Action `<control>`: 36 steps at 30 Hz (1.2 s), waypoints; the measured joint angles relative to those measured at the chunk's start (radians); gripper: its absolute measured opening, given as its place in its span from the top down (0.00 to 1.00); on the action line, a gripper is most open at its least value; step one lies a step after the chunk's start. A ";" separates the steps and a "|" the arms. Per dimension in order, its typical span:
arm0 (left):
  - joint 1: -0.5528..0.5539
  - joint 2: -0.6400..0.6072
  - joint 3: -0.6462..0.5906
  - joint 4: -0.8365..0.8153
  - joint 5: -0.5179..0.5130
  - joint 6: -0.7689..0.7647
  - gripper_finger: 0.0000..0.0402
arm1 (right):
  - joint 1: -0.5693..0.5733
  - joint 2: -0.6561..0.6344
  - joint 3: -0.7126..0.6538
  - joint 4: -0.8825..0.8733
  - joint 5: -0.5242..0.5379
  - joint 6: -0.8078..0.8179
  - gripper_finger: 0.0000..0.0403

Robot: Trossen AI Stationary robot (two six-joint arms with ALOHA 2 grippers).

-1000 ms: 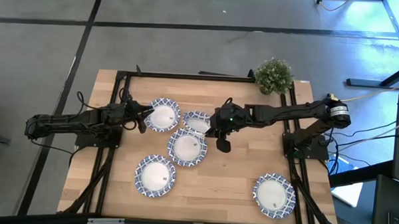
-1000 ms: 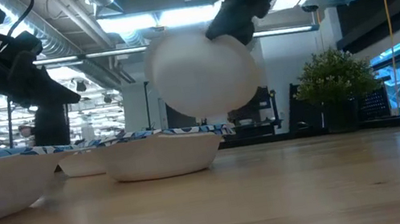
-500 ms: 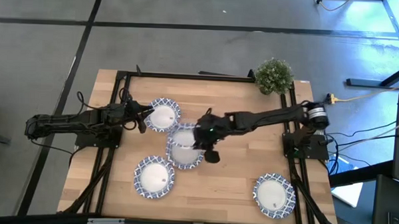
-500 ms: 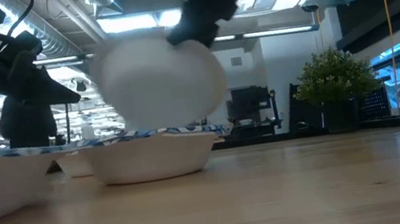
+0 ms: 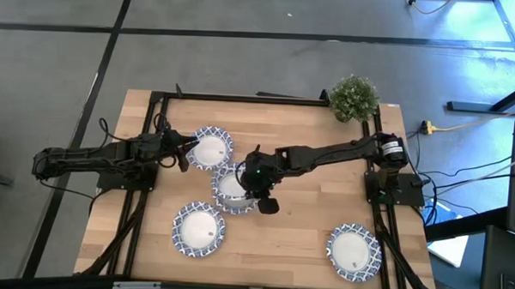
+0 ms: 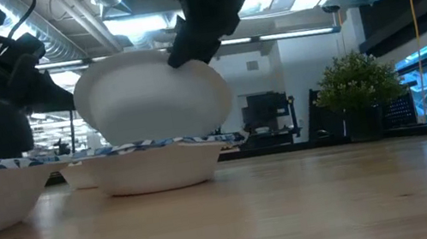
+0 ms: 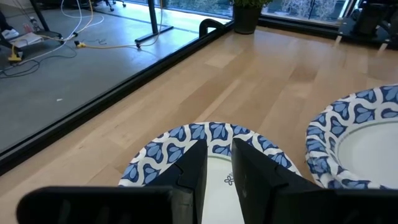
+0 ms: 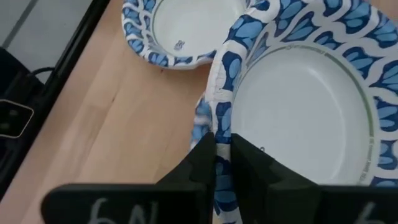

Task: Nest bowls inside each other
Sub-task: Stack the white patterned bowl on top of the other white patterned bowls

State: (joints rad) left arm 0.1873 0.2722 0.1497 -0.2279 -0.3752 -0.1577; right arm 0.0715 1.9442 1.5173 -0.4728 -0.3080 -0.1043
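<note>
Four spots with blue-and-white rimmed bowls show in the high view: a far-left bowl (image 5: pixel 210 148), a middle bowl (image 5: pixel 225 197), a near-left bowl (image 5: pixel 200 227) and a near-right bowl (image 5: pixel 354 251). My right gripper (image 5: pixel 258 186) reaches in from the right and is shut on another bowl (image 6: pixel 149 95), held tilted just above the middle bowl (image 6: pixel 160 165). My left gripper (image 7: pixel 217 155) waits over the far-left bowl (image 7: pixel 186 140) near its left rim, its fingers a narrow gap apart and touching nothing that I can see. My right gripper pinches the held bowl's rim (image 8: pixel 219 106) between its two fingers, one inside the bowl and one outside. The fingers come slanting down from the table's right. The bowl is tilted, white underside toward the near edge; its low edge (image 6: pixel 151 138) reaches the middle bowl's rim, touching or not I cannot tell.
A small green potted plant (image 5: pixel 354 98) stands at the far right corner. Black frame rails (image 5: pixel 242 98) run along the far edge and both sides. Bare wood (image 5: pixel 306 223) lies between the middle bowl and the near-right bowl.
My right gripper has carried its bowl toward the table's left and near edge and downward, from beside the far-left bowl to over the middle bowl. The bowl hung well above the table before and now sits low over the middle bowl, still tilted.
</note>
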 joint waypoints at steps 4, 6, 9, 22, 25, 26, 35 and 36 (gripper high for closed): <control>0.000 0.000 0.000 0.000 0.000 0.000 0.83 | 0.005 0.001 -0.002 0.010 -0.017 0.036 0.88; 0.000 0.000 0.000 0.000 0.000 0.001 0.83 | 0.005 0.001 -0.002 0.010 -0.039 0.044 0.86; 0.000 0.000 0.000 0.000 0.000 0.002 0.83 | 0.006 0.001 -0.002 0.013 -0.043 0.043 0.82; 0.000 0.000 0.000 0.000 0.000 0.003 0.83 | 0.006 0.001 -0.002 -0.007 -0.135 0.012 0.70; 0.000 0.000 0.000 0.000 0.000 0.003 0.83 | 0.007 -0.007 -0.002 -0.045 -0.148 -0.006 0.71; 0.000 0.000 0.000 0.000 -0.001 0.003 0.83 | 0.010 -0.009 -0.002 -0.052 -0.149 -0.006 0.71; 0.000 0.000 0.000 0.000 -0.001 0.003 0.83 | 0.010 -0.036 -0.004 -0.147 -0.146 -0.005 0.71; 0.000 0.000 0.000 0.000 -0.001 0.003 0.83 | 0.008 -0.048 -0.004 -0.158 -0.142 -0.007 0.71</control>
State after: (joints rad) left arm 0.1871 0.2726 0.1497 -0.2276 -0.3759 -0.1547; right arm 0.0791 1.8958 1.5131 -0.6304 -0.4497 -0.1110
